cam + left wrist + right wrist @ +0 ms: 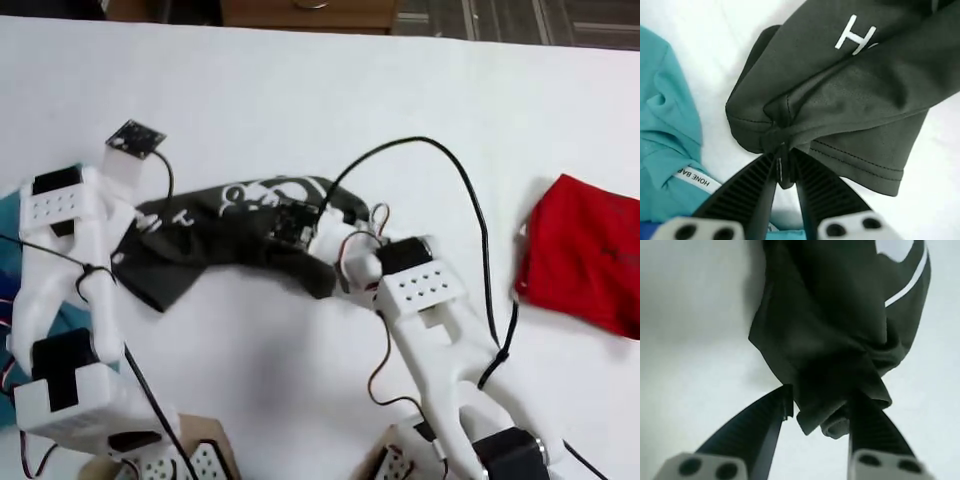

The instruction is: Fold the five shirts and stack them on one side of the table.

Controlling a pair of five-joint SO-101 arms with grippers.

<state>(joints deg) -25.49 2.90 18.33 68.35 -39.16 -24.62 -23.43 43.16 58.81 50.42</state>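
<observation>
left wrist view: left gripper [784, 161] nips the black shirt [855, 100]; right wrist view: right gripper [824, 407] is open at a bunch; once it shuts, we should draw them apart evenly.

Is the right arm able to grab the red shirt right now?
Probably not yet. The right gripper is open at the black shirt, so it would have to move away first. The red shirt lies apart, uncovered.

The left arm [50, 300] and right arm [450, 350] wore white plastic shells pierced by rows of small holes, with black motor blocks [60, 368] at the joints. A black cable [440, 150] trailed from the right arm. The left hand [783, 156] and right hand [822, 395] bore black ribbed fingers [750, 190] on white bases.
</observation>
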